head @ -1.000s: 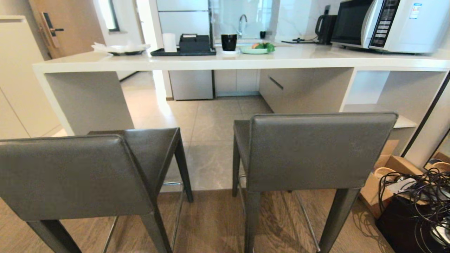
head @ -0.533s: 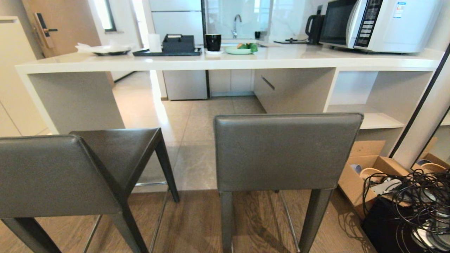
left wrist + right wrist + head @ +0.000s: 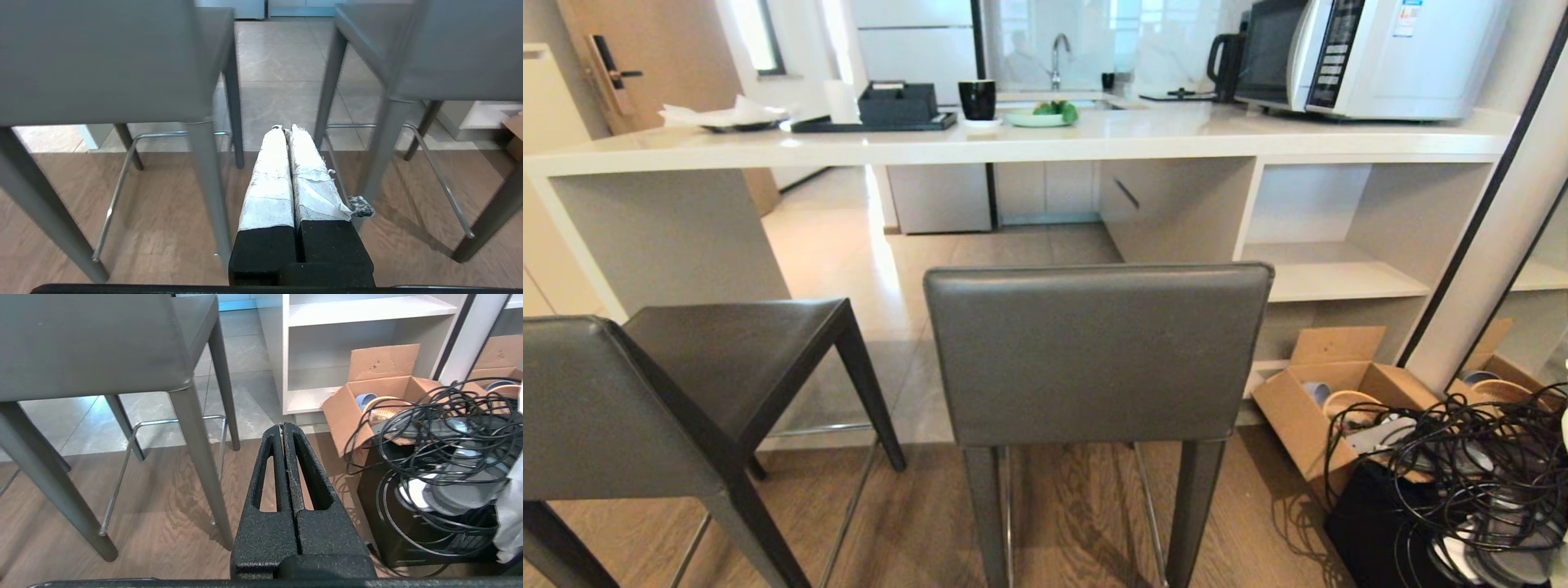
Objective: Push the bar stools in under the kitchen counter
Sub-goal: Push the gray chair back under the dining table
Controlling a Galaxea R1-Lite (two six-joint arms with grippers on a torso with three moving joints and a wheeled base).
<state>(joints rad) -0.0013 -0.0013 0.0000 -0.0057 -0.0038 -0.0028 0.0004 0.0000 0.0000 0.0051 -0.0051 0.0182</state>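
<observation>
Floorside cardboard box (image 3: 1303, 408), perhaps tape rolls (image 3: 1347, 402).

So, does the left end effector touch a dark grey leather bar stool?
Apart. In the left wrist view the left end effector hangs shut between the two stools, with floor visible around it.

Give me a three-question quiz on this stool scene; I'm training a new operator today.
1. True or false: both bar stools already sit fully under the kitchen counter.
2. What stands on the counter's far right end? A) microwave B) toaster C) blender
3. The left hand and the right hand are both ____ (open/shut).

Key
1. False: both stand back from the counter, legs on the wood floor.
2. A, the microwave.
3. Shut, holding nothing.
</observation>
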